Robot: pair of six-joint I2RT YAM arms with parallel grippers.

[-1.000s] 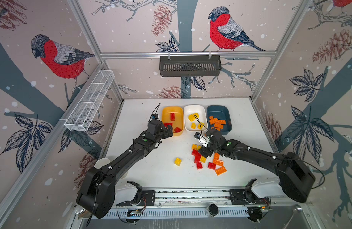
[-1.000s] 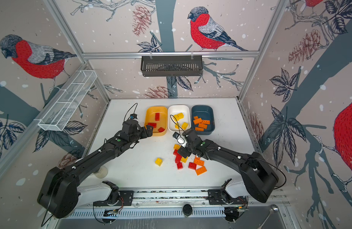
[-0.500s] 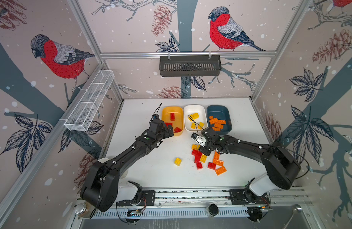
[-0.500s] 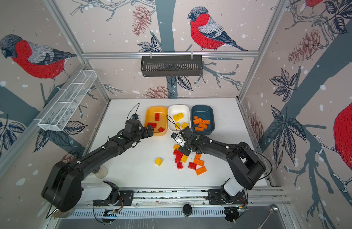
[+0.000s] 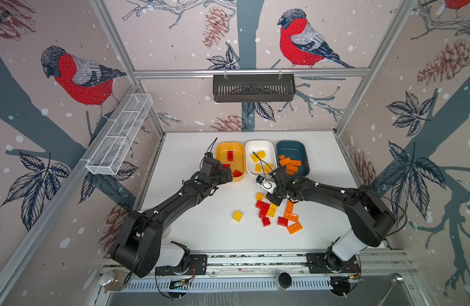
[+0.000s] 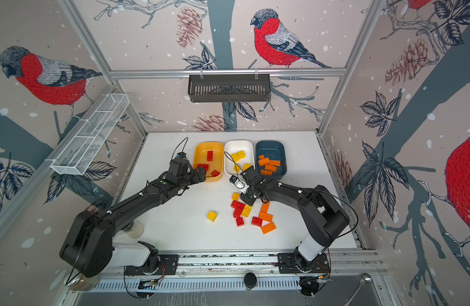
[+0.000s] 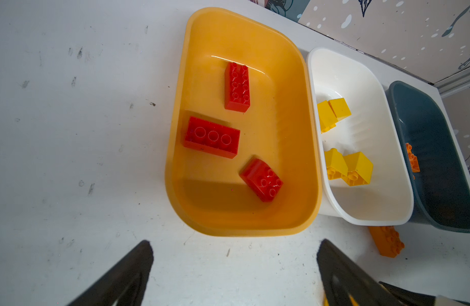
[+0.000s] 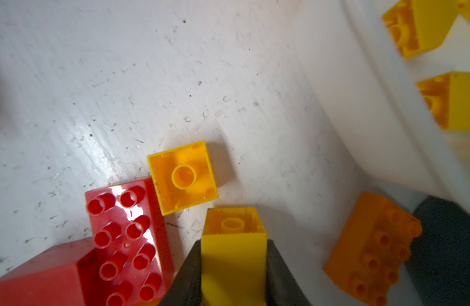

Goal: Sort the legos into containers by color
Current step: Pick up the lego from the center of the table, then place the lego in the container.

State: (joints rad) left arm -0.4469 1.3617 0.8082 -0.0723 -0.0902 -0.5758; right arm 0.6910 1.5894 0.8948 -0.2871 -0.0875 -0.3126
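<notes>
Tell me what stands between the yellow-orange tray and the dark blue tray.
The white tray, holding yellow bricks, fills that gap, side by side with both; both top views show it.

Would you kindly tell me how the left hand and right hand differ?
The left hand is open and empty; the right hand is shut on a yellow brick. The left hand is beside the yellow-orange tray; the right hand is over the loose bricks. Both are black.

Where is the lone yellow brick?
In both top views the lone yellow brick lies on the table, left of the pile and apart from it, touching nothing.
</notes>
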